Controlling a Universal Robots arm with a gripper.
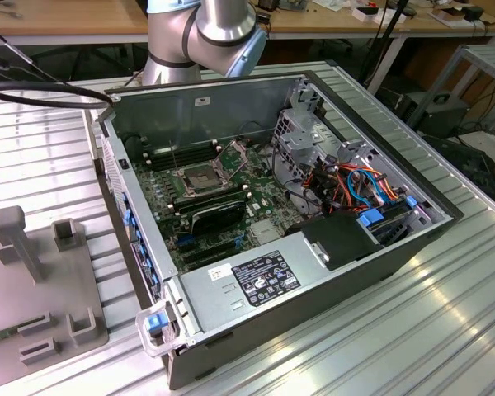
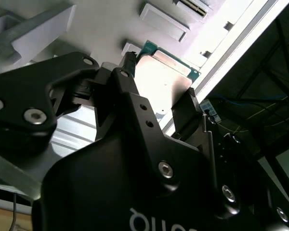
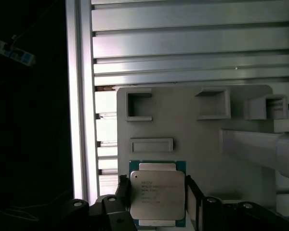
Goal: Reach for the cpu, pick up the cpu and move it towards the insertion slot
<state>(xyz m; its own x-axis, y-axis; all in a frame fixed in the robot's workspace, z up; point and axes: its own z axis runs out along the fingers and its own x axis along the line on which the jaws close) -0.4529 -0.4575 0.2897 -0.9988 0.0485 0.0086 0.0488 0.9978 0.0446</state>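
1. In the first wrist view the gripper sits right over the cpu, 1 black finger against one edge and another finger against the opposite edge.
2. The second wrist view shows the same grip from behind: the gripper is closed around the cpu, with the chip's pale metal face bright between the 2 black fingers.
3. The cpu has a silvery heat spreader on a green board, and its green rim peeks out at the edges in both wrist views.
4. Under and around the chip is the grey fixture plate, with its raised rectangular pockets just beyond the cpu and a taller grey post off to one side.
5. The chip is lifted clear of the fixture plate.
6. The plate lies on a ribbed aluminium table.
7. Exterior view now: the open computer case lies on its side on the table, motherboard facing up.
8. The insertion slot sits on that motherboard toward the rear wall of the case, metal frame around a dark centre, thin bracket standing up beside it.
9. Part of the fixture plate shows at the exterior view's left of the case, well apart from the socket.
10. The robot arm shows behind the case's rear wall.
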